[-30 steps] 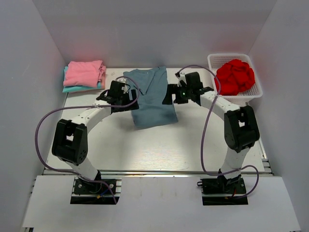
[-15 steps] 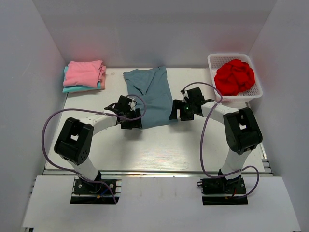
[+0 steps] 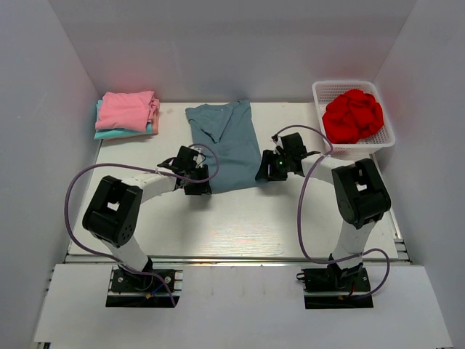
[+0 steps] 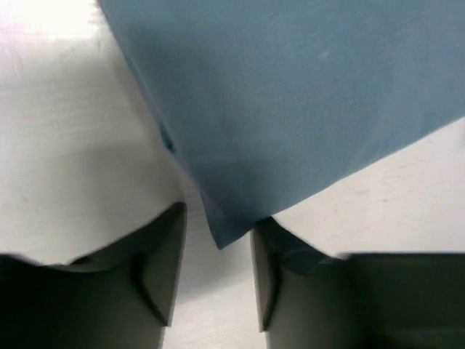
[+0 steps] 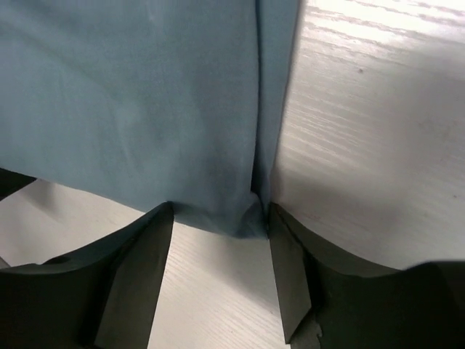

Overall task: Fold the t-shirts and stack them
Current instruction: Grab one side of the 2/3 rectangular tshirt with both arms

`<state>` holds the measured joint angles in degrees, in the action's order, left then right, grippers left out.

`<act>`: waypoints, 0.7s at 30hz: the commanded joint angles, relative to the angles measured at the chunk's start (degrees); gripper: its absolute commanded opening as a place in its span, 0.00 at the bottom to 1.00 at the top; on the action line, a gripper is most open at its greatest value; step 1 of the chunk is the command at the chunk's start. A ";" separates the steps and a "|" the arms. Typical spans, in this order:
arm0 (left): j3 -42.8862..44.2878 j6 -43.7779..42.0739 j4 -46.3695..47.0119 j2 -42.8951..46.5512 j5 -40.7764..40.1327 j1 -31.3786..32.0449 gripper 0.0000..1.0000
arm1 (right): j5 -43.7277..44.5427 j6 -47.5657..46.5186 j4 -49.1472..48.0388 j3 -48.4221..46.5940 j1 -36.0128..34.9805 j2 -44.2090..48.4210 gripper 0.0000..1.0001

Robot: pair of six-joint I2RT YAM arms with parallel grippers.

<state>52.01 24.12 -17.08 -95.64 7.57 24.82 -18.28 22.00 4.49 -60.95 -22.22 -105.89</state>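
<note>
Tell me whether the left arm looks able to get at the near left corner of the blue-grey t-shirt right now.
Probably yes. The left hand is open low over the table, and the corner of the blue-grey t-shirt pokes between its fingers, with nothing else in the way.

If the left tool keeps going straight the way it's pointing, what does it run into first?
The left tool would meet the near corner of the blue-grey t-shirt, lying between its open fingers; height above the cloth is unclear.
</note>
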 commanded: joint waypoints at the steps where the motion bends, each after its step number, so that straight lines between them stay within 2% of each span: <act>1: 0.64 -0.56 0.03 -2.36 -2.56 0.05 0.49 | 0.61 -0.38 0.00 1.36 -0.02 -1.69 0.55; 3: 1.25 -1.17 0.03 -2.36 -2.56 0.05 0.40 | 0.97 -0.47 -0.01 1.45 -0.10 -1.26 0.48; 5: 1.78 -2.05 0.03 -2.89 -2.56 0.05 0.28 | 0.79 -0.73 0.52 1.62 -0.02 -0.73 0.35; 6: 1.78 -3.10 1.42 -2.89 -1.61 0.05 0.11 | 0.18 -1.08 0.69 1.97 -0.02 -0.03 0.33; 7: 1.78 -3.11 1.44 -2.89 -1.60 0.05 0.00 | 0.18 -1.78 0.35 2.15 -0.11 0.06 0.31; 10: 1.78 -4.78 2.92 -2.19 1.12 0.05 0.00 | -0.53 -2.84 1.13 1.36 -0.11 0.51 0.12; 11: 1.17 -4.78 2.93 -1.58 1.74 0.05 0.00 | -1.22 -2.93 1.39 1.18 -0.19 0.77 0.00; 16: -3.22 -5.93 2.93 6.41 3.15 0.58 0.00 | -2.63 -4.16 1.92 3.55 -0.28 6.81 0.00; 21: -8.40 -4.61 1.79 19.92 7.79 1.72 0.00 | -3.60 -4.33 4.38 9.87 -0.54 15.17 0.00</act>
<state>45.43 19.35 -15.05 -84.68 11.00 25.71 -20.23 19.00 6.39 -53.25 -22.55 -96.36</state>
